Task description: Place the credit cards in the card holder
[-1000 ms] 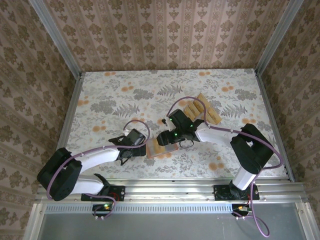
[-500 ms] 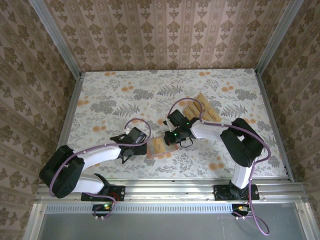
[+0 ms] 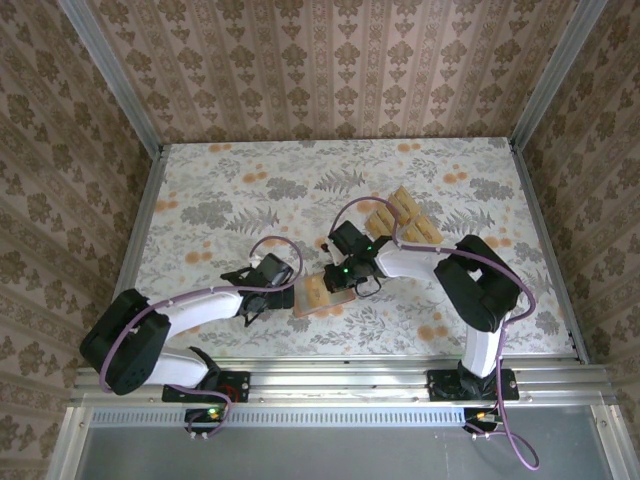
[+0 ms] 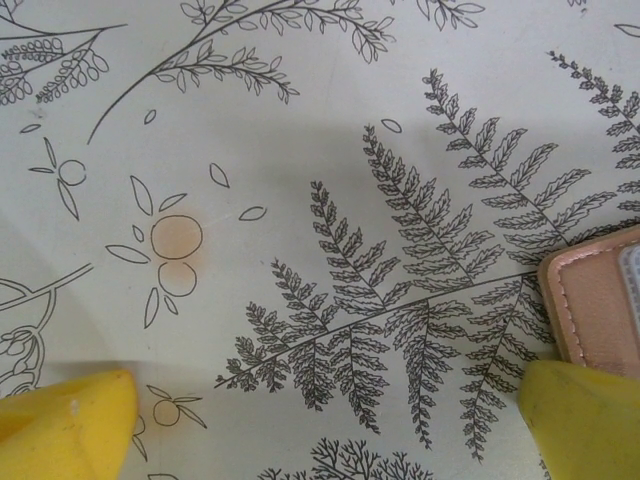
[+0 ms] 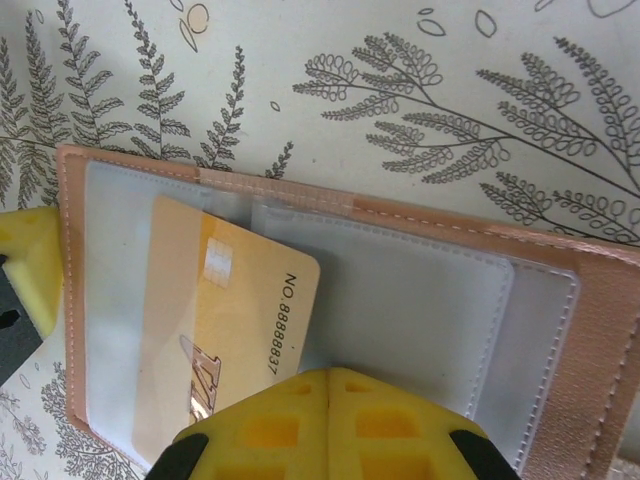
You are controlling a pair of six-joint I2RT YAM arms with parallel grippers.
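Note:
The card holder [image 5: 420, 310] lies open on the table, its clear pockets facing up, near the front centre [image 3: 303, 309]. One golden credit card [image 5: 230, 320] sits partly inside its left pocket, the numbered end sticking out. My right gripper [image 5: 330, 385] is shut, pads pressed together most likely on something thin, at the card's exposed end [image 3: 333, 276]. My left gripper [image 4: 325, 430] stands open low over the table at the holder's left edge [image 3: 286, 291]. Its right fingertip [image 4: 580, 415] is beside the holder's corner [image 4: 600, 310]. Several more credit cards [image 3: 408, 222] lie at the back right.
The floral tablecloth [image 3: 220, 200] covers the table. Metal frame rails [image 3: 140, 240] run along the left and right edges, and patterned walls stand behind. The loose cards lie just beyond the right arm's forearm [image 3: 420, 258].
My right gripper has shut from half open and shifted slightly left over the card holder; its arm has folded in closer. The left arm has barely moved.

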